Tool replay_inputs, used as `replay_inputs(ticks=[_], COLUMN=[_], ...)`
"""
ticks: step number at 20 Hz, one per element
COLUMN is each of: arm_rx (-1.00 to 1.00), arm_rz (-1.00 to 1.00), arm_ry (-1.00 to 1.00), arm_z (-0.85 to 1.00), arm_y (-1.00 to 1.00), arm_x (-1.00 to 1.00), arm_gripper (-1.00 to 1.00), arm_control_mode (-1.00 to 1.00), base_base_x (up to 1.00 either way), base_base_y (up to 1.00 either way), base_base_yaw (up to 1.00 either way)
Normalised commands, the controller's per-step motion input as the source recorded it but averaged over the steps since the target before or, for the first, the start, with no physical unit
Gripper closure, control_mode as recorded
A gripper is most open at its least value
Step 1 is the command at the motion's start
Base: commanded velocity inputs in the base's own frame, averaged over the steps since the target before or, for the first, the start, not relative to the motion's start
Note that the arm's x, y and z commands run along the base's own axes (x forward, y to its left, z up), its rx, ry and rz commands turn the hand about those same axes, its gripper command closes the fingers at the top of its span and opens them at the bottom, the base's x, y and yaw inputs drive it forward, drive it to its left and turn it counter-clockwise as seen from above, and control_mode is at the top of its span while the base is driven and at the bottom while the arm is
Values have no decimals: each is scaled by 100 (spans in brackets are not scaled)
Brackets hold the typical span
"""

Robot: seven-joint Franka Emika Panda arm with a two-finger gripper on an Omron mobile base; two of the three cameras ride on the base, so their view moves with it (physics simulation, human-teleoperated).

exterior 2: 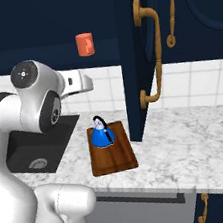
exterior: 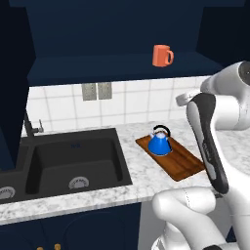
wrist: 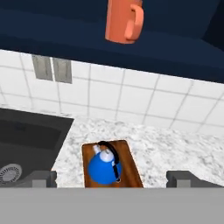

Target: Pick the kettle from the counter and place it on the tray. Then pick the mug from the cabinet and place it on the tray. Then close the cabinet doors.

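The blue kettle (exterior: 159,143) (exterior 2: 101,135) (wrist: 103,168) stands upright on the far end of the brown wooden tray (exterior: 180,161) (exterior 2: 113,161) (wrist: 131,164), on the marble counter (exterior: 97,193) (exterior 2: 189,142). Above it, the orange-red mug (exterior: 162,55) (exterior 2: 85,44) (wrist: 124,19) sits on the dark shelf of the open navy cabinet (exterior: 112,68). My gripper (wrist: 113,178) is open and holds nothing, its fingertips (wrist: 43,177) spread wide. It hangs in the air above and in front of the kettle, below the mug's level. A cabinet door (exterior 2: 130,55) with a brass handle (exterior 2: 150,52) stands swung open to the right of the tray.
A black double sink (exterior: 73,161) (exterior 2: 37,144) with a faucet (exterior: 30,126) lies left of the tray. White tiled wall with two outlets (exterior: 96,91) (wrist: 52,69) runs behind. Another navy door (exterior 2: 199,9) with a brass handle (exterior 2: 171,11) is at the far right.
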Motion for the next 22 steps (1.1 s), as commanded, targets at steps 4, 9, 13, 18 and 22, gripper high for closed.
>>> replay_inputs(ticks=[4,9,13,18,22], arm_rx=[12,0,0,0,0], arm_rz=[4,2,0,0,2], arm_ry=[-45,-22,-6,-10,-8], arm_z=[76,31,13,39,31], arm_y=[5,0,4,4,18], arm_x=[0,-3,0,7,21], arm_gripper=[-100,-100,-100,-100,-100], arm_control_mode=[-100,-100,-100,-100,-100], base_base_x=[0,0,0,0,0], base_base_y=[0,0,0,0,0], base_base_yaw=[0,0,0,0,0])
